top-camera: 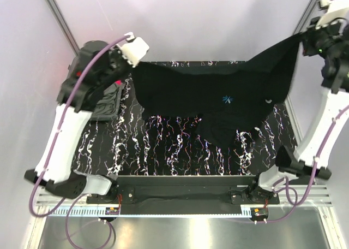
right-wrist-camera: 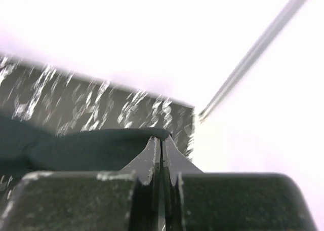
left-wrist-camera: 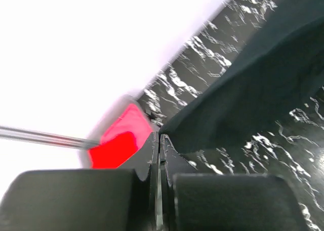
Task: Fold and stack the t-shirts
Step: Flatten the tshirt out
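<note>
Our left gripper and right gripper are pinching opposite ends of the black t-shirt — hanging between them, long axis crosswise. We are judging both must lower together.

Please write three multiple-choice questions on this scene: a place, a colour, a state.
1. Where on the table is the grey folded cloth? A. left side B. right side C. centre
2. The print on the black t-shirt is: A. red B. blue C. yellow
3. The black t-shirt is: A. folded flat B. stretched in the air, held at two ends C. held at one end only
Answers: 1 A, it lies near the left edge; 2 B, a blue starburst; 3 B, left gripper and right gripper each pinch an edge.
</note>
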Robot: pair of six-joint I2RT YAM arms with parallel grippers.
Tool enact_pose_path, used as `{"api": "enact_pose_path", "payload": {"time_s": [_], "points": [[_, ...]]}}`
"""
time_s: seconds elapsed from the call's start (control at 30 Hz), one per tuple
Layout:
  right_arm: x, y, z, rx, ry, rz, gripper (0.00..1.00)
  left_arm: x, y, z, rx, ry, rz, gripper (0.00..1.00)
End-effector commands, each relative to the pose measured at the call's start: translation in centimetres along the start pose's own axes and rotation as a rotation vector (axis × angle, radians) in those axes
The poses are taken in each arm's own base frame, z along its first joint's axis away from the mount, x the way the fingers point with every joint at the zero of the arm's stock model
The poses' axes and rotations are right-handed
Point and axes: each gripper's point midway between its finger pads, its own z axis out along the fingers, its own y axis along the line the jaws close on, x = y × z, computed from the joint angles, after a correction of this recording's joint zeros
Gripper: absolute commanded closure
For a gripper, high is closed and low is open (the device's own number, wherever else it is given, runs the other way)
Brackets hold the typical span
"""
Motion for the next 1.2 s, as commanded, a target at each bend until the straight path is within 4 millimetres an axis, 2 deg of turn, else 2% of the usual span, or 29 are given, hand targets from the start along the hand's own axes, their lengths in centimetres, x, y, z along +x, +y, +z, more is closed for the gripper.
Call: {"api": "enact_pose_path", "payload": {"time_s": [0.0, 0.07, 0.1, 0.13, 0.17, 0.2, 0.23, 0.27, 0.3, 0.33, 0.4, 0.53, 0.63, 0.7, 0.83, 0.93, 1.0, 1.07, 1.1, 1.13, 1.17], "points": [[-5.2, -1.9, -5.4, 0.218, -0.148, 0.029, 1.00, -2.2, 2.2, -3.1, -0.102, -0.058, 0.062, 1.00], [-6.6, -2.3, -7.8, 0.290, -0.196, 0.020, 1.00, -3.7, 3.1, -5.5, -0.136, -0.114, 0.066, 1.00], [-7.7, -1.9, -9.8, 0.313, -0.239, 0.003, 1.00, -4.3, 3.3, -6.3, -0.148, -0.136, 0.066, 1.00], [-8.2, -1.8, -11.0, 0.335, -0.259, -0.002, 1.00, -5.2, 3.9, -7.9, -0.171, -0.176, 0.064, 1.00], [-8.7, -1.6, -12.0, 0.352, -0.281, -0.007, 1.00, -5.8, 4.1, -8.7, -0.178, -0.197, 0.060, 1.00], [-9.8, -1.0, -14.2, 0.372, -0.324, -0.020, 1.00, -6.3, 4.4, -9.6, -0.186, -0.222, 0.056, 1.00], [-10.1, -1.0, -15.3, 0.397, -0.341, -0.026, 1.00, -7.3, 5.0, -11.3, -0.210, -0.266, 0.053, 1.00], [-10.8, -0.8, -16.6, 0.417, -0.369, -0.033, 1.00, -7.9, 5.2, -12.1, -0.216, -0.290, 0.058, 1.00], [-11.8, -0.3, -18.8, 0.444, -0.419, -0.052, 1.00, -8.6, 5.3, -13.0, -0.220, -0.319, 0.063, 1.00], [-12.3, -0.3, -19.9, 0.469, -0.441, -0.064, 1.00, -9.5, 5.8, -14.4, -0.238, -0.356, 0.065, 1.00], [-13.8, 0.2, -22.8, 0.513, -0.508, -0.107, 1.00, -10.4, 6.3, -15.8, -0.255, -0.395, 0.083, 1.00], [-16.1, 0.1, -26.9, 0.609, -0.605, -0.156, 1.00, -12.8, 7.9, -20.0, -0.328, -0.498, 0.091, 1.00], [-17.2, 0.7, -29.0, 0.630, -0.656, -0.179, 1.00, -13.8, 8.0, -22.1, -0.339, -0.560, 0.093, 1.00], [-17.6, 1.8, -30.1, 0.609, -0.690, -0.191, 1.00, -13.9, 8.1, -22.8, -0.344, -0.574, 0.085, 1.00], [-18.3, 2.7, -31.1, 0.584, -0.736, -0.182, 1.00, -14.0, 8.2, -24.6, -0.360, -0.606, 0.064, 1.00], [-18.6, 2.4, -30.3, 0.570, -0.739, -0.173, 1.00, -13.2, 8.1, -23.9, -0.360, -0.575, 0.063, 1.00], [-18.2, 1.8, -28.4, 0.547, -0.706, -0.159, 1.00, -12.2, 8.2, -23.0, -0.369, -0.533, 0.065, 1.00], [-17.6, 1.3, -26.5, 0.524, -0.674, -0.135, 1.00, -10.8, 7.9, -20.9, -0.353, -0.470, 0.057, 1.00], [-16.7, 1.0, -24.0, 0.481, -0.627, -0.114, 1.00, -10.1, 8.2, -20.1, -0.364, -0.437, 0.046, 1.00], [-16.1, 0.8, -22.6, 0.455, -0.600, -0.106, 1.00, -9.1, 7.8, -18.1, -0.344, -0.388, 0.041, 1.00], [-14.5, 0.4, -19.9, 0.419, -0.537, -0.086, 1.00, -8.2, 8.2, -17.0, -0.361, -0.346, 0.014, 1.00]]}}
